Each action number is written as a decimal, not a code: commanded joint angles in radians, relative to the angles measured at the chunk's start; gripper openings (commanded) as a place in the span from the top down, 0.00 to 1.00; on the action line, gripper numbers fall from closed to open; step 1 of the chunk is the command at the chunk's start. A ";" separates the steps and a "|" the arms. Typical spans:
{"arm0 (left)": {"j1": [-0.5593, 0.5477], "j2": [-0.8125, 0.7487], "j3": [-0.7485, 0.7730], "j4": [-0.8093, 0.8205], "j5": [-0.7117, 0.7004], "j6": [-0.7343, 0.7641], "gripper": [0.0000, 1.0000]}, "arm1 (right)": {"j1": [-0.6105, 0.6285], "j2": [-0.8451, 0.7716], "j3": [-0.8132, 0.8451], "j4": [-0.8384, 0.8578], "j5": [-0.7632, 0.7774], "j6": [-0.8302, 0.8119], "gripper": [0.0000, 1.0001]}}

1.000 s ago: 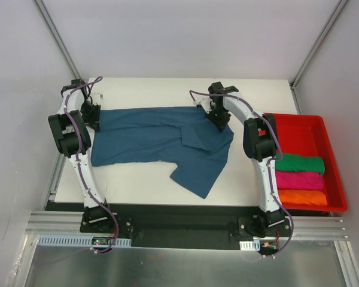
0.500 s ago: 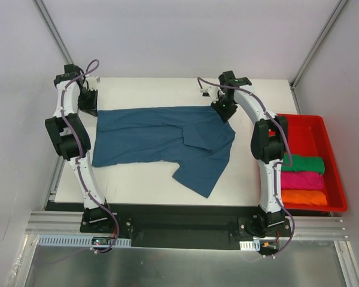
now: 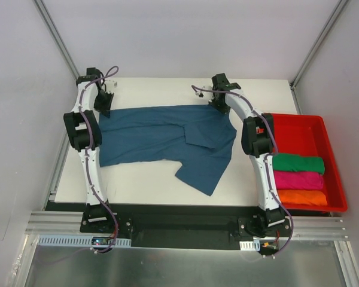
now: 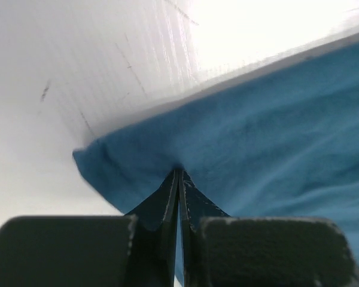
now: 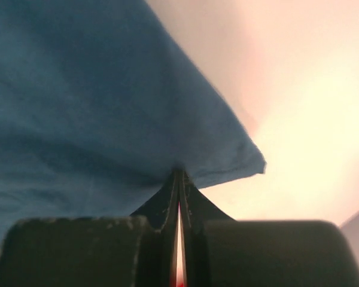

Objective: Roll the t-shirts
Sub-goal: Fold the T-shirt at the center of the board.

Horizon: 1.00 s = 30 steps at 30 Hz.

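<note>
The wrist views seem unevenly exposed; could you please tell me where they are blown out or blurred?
Left wrist: the table burns white toward upper right, and the teal t-shirt looks soft. Right wrist: pinkish glare floods the right side, and the cloth is blurred. Top external: even, sharp.

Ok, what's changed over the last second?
The left end effector and right end effector shifted out to the far edge and now pinch the dark teal t-shirt at its far corners; its left edge slid slightly right. The green, magenta and orange rolled t-shirts in the red tray stayed put.
</note>
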 commanded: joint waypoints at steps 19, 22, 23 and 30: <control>-0.143 -0.002 0.214 0.226 -0.205 -0.008 0.70 | -0.066 -0.054 -0.033 0.344 0.167 -0.138 0.94; -0.145 -0.160 0.135 0.228 -0.127 -0.033 0.58 | -0.063 -0.248 -0.169 0.388 0.161 -0.030 0.68; -0.145 -0.248 0.102 0.228 -0.107 -0.039 0.56 | -0.066 -0.341 -0.226 0.391 0.161 0.003 0.58; -0.145 -0.628 -0.307 0.211 0.175 -0.112 0.47 | -0.049 -0.660 -0.400 0.141 -0.067 0.185 0.36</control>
